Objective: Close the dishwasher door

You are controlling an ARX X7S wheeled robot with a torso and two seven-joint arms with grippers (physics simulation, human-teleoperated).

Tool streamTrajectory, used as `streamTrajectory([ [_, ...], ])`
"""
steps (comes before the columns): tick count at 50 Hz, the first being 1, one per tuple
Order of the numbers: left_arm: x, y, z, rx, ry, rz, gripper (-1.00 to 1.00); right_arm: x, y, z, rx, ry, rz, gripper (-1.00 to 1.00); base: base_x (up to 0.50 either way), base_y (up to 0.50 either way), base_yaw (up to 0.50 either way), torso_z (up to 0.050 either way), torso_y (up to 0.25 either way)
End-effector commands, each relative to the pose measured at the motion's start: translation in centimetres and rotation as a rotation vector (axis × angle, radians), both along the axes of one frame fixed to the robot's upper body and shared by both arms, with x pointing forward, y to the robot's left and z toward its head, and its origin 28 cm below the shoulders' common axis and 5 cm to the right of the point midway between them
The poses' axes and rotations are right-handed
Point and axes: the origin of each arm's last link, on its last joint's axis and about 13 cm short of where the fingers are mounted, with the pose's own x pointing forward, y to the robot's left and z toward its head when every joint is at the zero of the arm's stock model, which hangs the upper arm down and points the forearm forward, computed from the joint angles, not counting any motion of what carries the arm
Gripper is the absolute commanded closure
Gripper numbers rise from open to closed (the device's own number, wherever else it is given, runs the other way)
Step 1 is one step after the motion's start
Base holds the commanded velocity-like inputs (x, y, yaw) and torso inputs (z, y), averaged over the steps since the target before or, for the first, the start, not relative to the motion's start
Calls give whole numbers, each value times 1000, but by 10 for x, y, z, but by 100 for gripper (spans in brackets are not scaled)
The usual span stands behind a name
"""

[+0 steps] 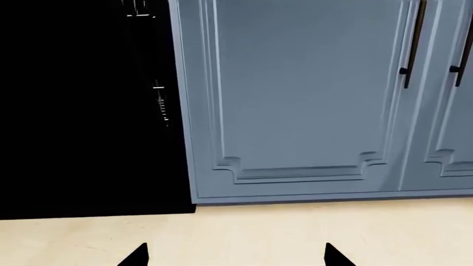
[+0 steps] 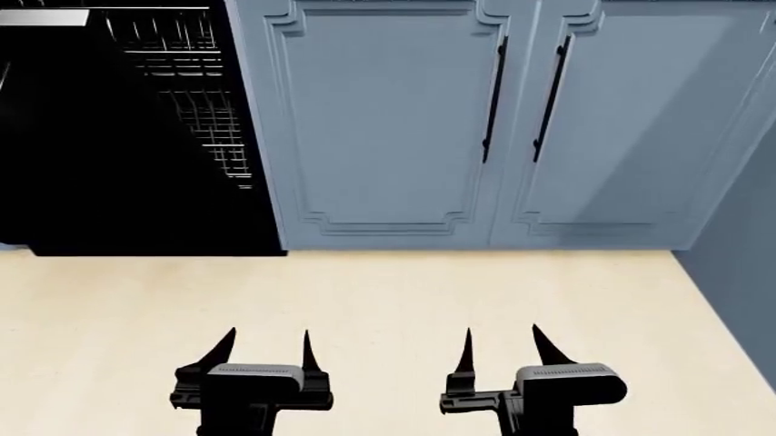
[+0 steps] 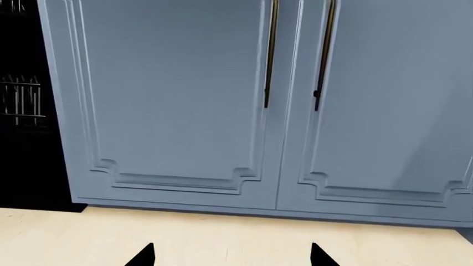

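Glossy black dishwasher door (image 2: pixel 73 163), silver strip along its top edge, hangs open at far left of head view, wire racks (image 2: pixel 194 100) exposed beside it. Blue-grey panelled cabinet doors (image 2: pixel 376 118) w/ thin black handles adjoin. Left gripper (image 2: pixel 267 350) & right gripper (image 2: pixel 500 347), fingers spread, hover over pale floor (image 2: pixel 388 291), well apart from door.

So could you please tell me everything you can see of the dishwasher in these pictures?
The dishwasher is a black opening at the far left of the head view, beside the blue-grey cabinet doors. It stands open: silver wire racks show inside against a dark interior, and a silver strip crosses its top left. Its base meets the pale floor. Neither gripper touches it. The door panel itself cannot be clearly made out.
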Motion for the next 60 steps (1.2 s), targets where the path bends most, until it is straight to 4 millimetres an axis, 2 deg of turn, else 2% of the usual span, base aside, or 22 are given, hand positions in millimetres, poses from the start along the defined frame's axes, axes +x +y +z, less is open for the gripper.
streamTrajectory([
  [1,0,0,0,-1,-1,1,-100,-1,1,0,-18,-4,0,-100,0,184,0,0,0],
  [60,0,0,-1,5,-1,0,-100,-1,1,0,-23,-4,6,-100,0,283,0,0,0],
])
